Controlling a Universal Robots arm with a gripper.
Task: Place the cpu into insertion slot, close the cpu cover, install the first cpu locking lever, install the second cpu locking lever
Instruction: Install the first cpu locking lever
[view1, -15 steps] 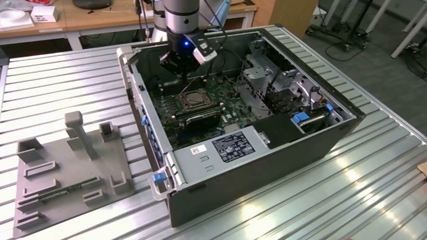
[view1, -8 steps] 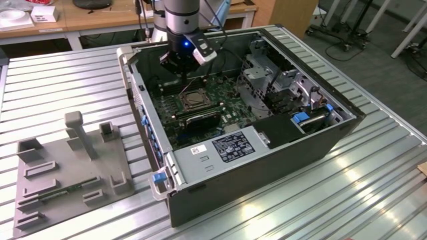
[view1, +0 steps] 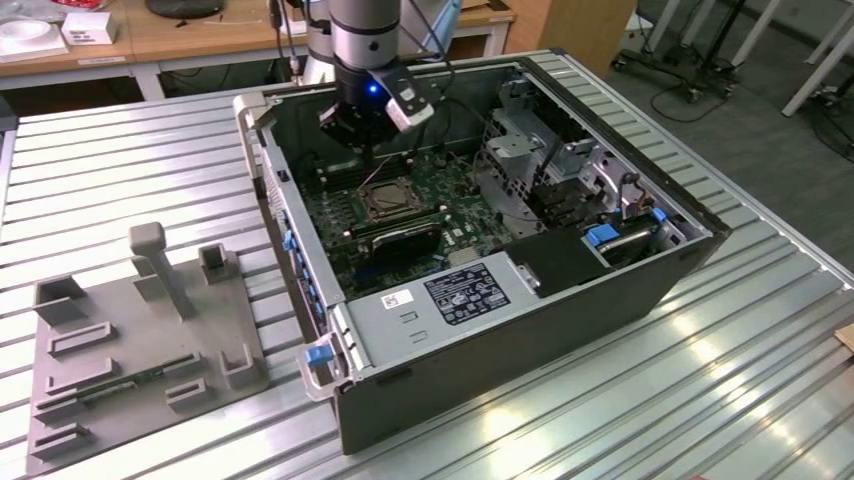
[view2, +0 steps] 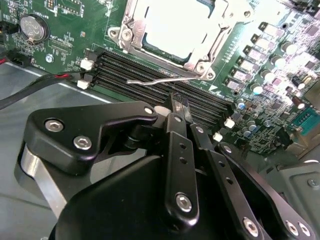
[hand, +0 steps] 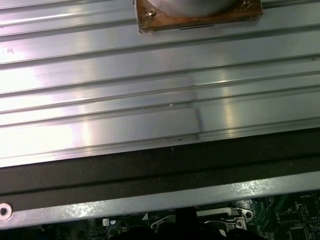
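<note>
We see an open computer case (view1: 534, 300) lying on a ribbed metal table (view1: 134, 170), filling the centre and right of the exterior view. A grey fixture tray (view1: 134, 345) sits at the lower left of that frame. The arm reaches down at the upper centre, and its gripper (view1: 363, 140) hangs inside the case over the green motherboard (view1: 447, 195), just above the insertion slot (view1: 387, 198) in the frame.

In the second wrist view the gripper (view2: 179, 107) has its black fingertips (view2: 176, 117) pressed together, and we see nothing held between them. They hover over the long black memory slots (view2: 150, 70). Just beyond the tips lies a thin wire locking lever (view2: 160, 80), sticking out from the corner of the socket over the memory slots – it is not latched. The cpu (view2: 172, 25) shows as a pale, bright square seated in the socket, and the silvery cpu cover (view2: 165, 54) lies flat around it, framing it. A coin battery (view2: 34, 27) sits on the board well apart from the socket.

In the first wrist view we see the ribbed table (hand: 150, 100) and the case's metal edge (hand: 150, 200).
</note>
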